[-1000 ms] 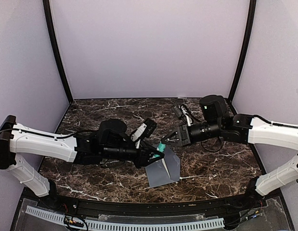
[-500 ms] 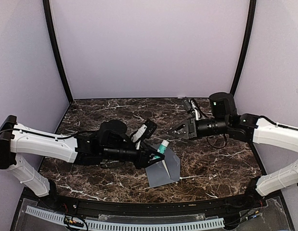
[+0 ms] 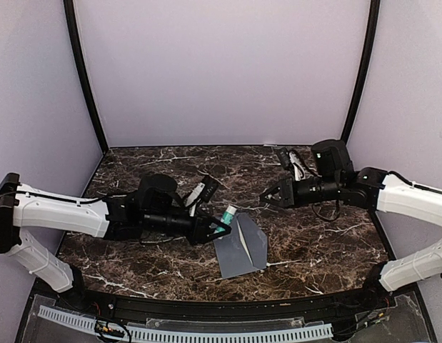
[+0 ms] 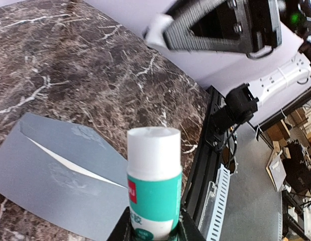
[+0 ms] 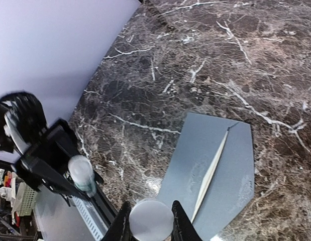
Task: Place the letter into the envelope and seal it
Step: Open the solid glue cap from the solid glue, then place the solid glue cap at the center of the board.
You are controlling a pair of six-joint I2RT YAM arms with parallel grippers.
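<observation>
Since a second ago the right gripper (image 3: 268, 197) is drawn back rightward, off the glue stick (image 3: 228, 214); the left gripper (image 3: 221, 227) is shifted slightly left. Both arms are stretched well above the table (image 3: 328, 243), grippers facing, apart. The glue stick is clamped in the left jaws, a round cap (image 5: 150, 221) in the right. The envelope (image 3: 242, 246) lies flat beside the glue stick, with the letter (image 4: 75, 166) a sliver inside.

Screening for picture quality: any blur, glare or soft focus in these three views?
Top view: evenly lit and sharp, the envelope clear. Left wrist view: the glue stick is crisp, the right arm above it soft. Right wrist view: the cap between the fingers is out of focus, a sheen shows on the table beside the envelope.
</observation>
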